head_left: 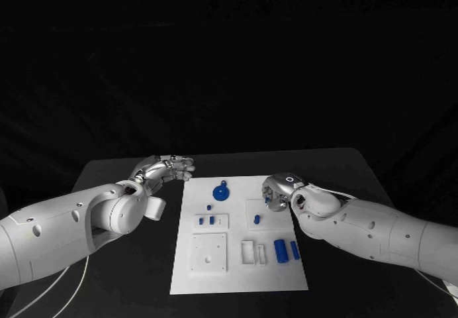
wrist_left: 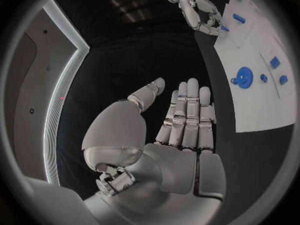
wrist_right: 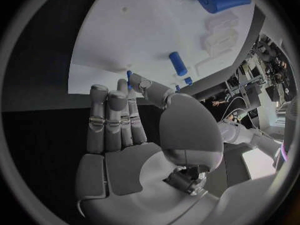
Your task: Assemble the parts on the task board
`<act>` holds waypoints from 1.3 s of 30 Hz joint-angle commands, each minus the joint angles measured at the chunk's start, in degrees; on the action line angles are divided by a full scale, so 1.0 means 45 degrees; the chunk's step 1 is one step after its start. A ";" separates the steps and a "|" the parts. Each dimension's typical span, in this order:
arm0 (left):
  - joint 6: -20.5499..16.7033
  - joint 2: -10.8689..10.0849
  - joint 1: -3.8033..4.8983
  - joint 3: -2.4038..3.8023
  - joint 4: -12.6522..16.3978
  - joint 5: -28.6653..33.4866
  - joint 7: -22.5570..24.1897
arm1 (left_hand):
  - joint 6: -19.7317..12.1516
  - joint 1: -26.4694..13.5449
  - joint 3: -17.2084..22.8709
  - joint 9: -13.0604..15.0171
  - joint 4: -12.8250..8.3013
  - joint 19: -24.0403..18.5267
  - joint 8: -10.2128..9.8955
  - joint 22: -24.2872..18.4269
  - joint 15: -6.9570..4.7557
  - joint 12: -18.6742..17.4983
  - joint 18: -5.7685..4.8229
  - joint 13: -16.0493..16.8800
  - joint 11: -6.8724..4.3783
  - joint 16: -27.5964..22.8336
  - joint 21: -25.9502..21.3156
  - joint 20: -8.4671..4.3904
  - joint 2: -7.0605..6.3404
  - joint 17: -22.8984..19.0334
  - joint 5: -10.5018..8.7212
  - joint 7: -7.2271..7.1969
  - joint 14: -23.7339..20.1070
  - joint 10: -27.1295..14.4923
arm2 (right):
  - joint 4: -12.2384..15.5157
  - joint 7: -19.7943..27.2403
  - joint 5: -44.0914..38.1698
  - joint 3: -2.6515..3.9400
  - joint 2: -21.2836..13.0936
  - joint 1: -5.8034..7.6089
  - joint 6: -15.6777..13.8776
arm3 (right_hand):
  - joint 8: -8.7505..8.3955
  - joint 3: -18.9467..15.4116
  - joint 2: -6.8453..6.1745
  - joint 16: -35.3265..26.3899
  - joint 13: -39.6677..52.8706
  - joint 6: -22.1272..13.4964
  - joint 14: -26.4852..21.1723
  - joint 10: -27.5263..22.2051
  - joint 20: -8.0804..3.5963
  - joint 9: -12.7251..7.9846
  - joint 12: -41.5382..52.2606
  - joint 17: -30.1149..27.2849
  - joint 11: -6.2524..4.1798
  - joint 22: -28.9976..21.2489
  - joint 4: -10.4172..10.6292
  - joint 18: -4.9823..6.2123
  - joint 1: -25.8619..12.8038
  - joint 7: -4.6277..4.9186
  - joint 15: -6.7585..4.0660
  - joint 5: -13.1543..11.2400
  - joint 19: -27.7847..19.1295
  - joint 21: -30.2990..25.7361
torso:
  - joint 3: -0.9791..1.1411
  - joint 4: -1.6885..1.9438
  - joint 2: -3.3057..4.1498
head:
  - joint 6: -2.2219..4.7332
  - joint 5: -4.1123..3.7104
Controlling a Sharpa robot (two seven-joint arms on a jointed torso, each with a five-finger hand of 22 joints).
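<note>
The task board [head_left: 239, 278] is a white rectangular plate lying flat in the middle of the black table, its long side running from 12 to 6 o'clock. At 12 o'clock on it lies a round blue part with a small loop [head_left: 222, 192]. Toward 4 o'clock, a blue cylinder [head_left: 280, 250] and a thinner blue piece [head_left: 295, 250] lie side by side. Small blue pieces [head_left: 209, 207] sit near 10 o'clock.

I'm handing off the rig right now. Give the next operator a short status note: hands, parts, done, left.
Left hand: open, holding nothing, off the task board's left edge.
Right hand: over the board's right side near a small blue part; whether it pinches anything is unclear.
Parts: round blue part at the far end, blue cylinder near the right edge, small pieces mid-board.
Done: unclear. Left: most parts seem loose.
</note>
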 commanded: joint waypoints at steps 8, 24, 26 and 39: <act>0.0147 -0.0038 0.0015 0.0013 0.0021 0.0071 -0.0002 | -0.0092 -0.0094 -0.0073 -0.0022 0.0029 0.0031 0.0012 0.0015 0.0016 -0.0008 -0.0063 -0.0014 0.0008 -0.0120 -0.0064 0.0044 0.0018 0.0049 -0.0035 0.0025 0.0091 -0.0119 | 0.1108 0.0270 0.0591 0.0217 -0.0434 -0.0002 -0.0425 | 0.0025 0.0122 -0.0155 0.0097 0.0038 0.0093 0.0034 0.0109 -0.0105 -0.0047 -0.0097 0.0025 0.0023 0.0295 0.0016 0.0275 0.0011 0.0017 -0.0102 0.0065 0.0028 0.0091 | -0.0002 -0.0013 0.0002 | 0.0077 0.0072; -0.0011 0.0039 0.0020 0.0013 -0.0066 0.0072 0.0012 | -0.0103 -0.0117 -0.0083 -0.0025 0.0045 0.0035 0.0016 0.0016 0.0019 -0.0003 -0.0061 -0.0014 0.0010 -0.0165 -0.0078 0.0047 0.0012 0.0087 -0.0038 0.0028 0.0102 -0.0126 | 0.2992 0.0589 0.1073 0.0243 -0.0163 -0.0007 -0.0580 | -0.0001 0.0158 -0.0152 0.0112 0.0057 0.0091 0.0026 0.0120 -0.0124 -0.0045 -0.0141 0.0032 0.0025 0.0286 0.0033 0.0275 -0.0012 0.0020 -0.0100 0.0148 0.0033 0.0147 | -0.0032 0.0021 0.0001 | 0.0073 0.0826; -0.0033 0.0075 0.0029 0.0014 -0.0110 0.0072 0.0012 | -0.0103 -0.0117 -0.0083 -0.0025 0.0046 0.0036 0.0017 0.0016 0.0019 -0.0003 -0.0060 -0.0014 0.0010 -0.0167 -0.0078 0.0047 0.0013 0.0090 -0.0037 0.0028 0.0104 -0.0126 | 0.2961 0.0596 0.1060 0.0241 -0.0018 -0.0005 -0.0503 | -0.0004 0.0161 -0.0150 0.0113 0.0059 0.0091 0.0024 0.0121 -0.0126 -0.0045 -0.0147 0.0033 0.0025 0.0284 0.0032 0.0275 -0.0014 0.0021 -0.0100 0.0161 0.0032 0.0152 | -0.0037 0.0018 -0.0003 | 0.0028 0.0954; -0.0129 0.0411 0.0290 0.0009 -0.0524 0.0078 -0.0007 | -0.0085 -0.0096 -0.0075 -0.0020 0.0041 0.0043 0.0040 0.0020 0.0016 0.0014 -0.0052 -0.0008 0.0000 -0.0214 -0.0091 0.0044 -0.0022 0.0137 -0.0036 0.0017 0.0124 -0.0111 | 0.2400 0.0439 0.0288 -0.0285 0.1148 -0.0260 -0.0202 | -0.0027 0.0158 -0.0124 0.0117 0.0076 0.0081 0.0011 0.0124 -0.0134 -0.0041 -0.0186 0.0034 0.0031 0.0279 0.0026 0.0275 -0.0049 0.0027 -0.0094 0.0247 0.0015 0.0187 | -0.0043 0.0044 0.0000 | -0.0346 0.1919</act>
